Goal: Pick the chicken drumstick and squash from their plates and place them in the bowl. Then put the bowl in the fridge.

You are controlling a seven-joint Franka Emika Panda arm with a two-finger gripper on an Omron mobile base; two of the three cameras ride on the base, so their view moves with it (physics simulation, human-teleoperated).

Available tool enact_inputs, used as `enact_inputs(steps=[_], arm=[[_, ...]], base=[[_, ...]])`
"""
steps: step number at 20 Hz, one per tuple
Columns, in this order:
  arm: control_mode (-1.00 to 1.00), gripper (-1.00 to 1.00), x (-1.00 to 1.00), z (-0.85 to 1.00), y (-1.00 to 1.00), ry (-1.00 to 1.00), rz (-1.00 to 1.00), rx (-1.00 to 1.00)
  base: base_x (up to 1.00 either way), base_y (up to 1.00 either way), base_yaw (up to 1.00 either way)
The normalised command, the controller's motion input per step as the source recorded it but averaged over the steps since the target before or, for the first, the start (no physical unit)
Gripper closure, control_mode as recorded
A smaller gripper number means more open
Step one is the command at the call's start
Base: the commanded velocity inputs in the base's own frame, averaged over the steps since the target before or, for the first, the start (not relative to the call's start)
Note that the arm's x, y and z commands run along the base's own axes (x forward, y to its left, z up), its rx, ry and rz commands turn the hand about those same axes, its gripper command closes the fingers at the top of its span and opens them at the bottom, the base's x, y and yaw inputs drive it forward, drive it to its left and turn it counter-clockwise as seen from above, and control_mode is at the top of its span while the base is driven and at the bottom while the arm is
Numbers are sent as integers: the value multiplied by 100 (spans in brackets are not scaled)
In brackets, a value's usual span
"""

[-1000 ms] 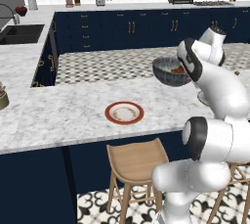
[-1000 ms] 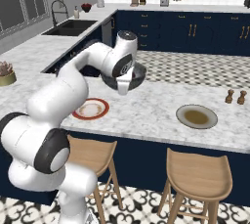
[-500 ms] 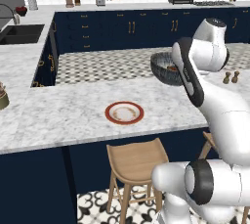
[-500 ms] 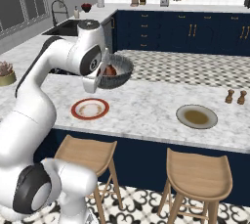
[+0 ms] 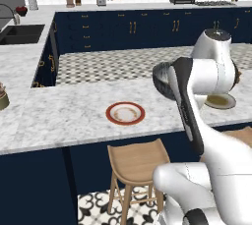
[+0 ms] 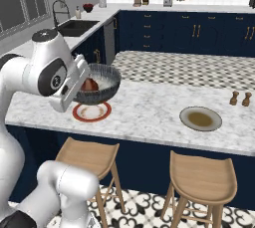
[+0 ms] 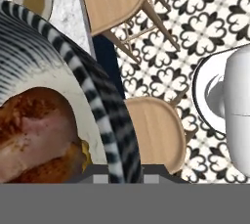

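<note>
My gripper [image 6: 84, 85] is shut on the near rim of the dark ribbed bowl [image 6: 102, 83] and holds it in the air to the right of the red-rimmed plate [image 6: 92, 113]. The arm covers most of the bowl [image 5: 161, 78] in the left base view. The reddish-brown chicken drumstick [image 7: 34, 132] lies inside the bowl [image 7: 97, 96], with a yellow sliver of squash [image 7: 86, 150] beside it. The drumstick [image 6: 90, 84] also shows over the rim. Both the red-rimmed plate [image 5: 125, 113] and the grey-beige plate [image 6: 200, 118] are bare. The fridge is out of view.
Two wooden stools [image 6: 89, 155] [image 6: 201, 178] stand under the counter's near edge. Salt and pepper shakers [image 6: 239, 98] sit past the grey-beige plate [image 5: 220, 101]. A sink [image 6: 77, 27] lies at the far left, and navy cabinets line the back wall.
The arm has swung round and carried the bowl left and toward the counter's near edge, slightly lower, to the right of the red-rimmed plate. The grip is unchanged.
</note>
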Motion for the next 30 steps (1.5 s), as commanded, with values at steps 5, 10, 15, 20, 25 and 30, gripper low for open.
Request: enact_inputs(steps=[5, 10, 15, 20, 25, 30], arm=[[-100, 100, -49, 0, 19, -2, 22, -19], [-100, 100, -28, -1, -9, -1, 1, 20], [-100, 100, -41, -13, 0, 0, 0, 12], [-100, 100, -35, -28, 7, 0, 0, -15], [-100, 100, -10, -23, 0, 2, -3, -11], [-100, 100, 0, -14, 0, 4, -1, 0]], base=[[0, 0, 0], [0, 0, 0], [0, 0, 0], [0, 0, 0], [0, 0, 0], [0, 0, 0]])
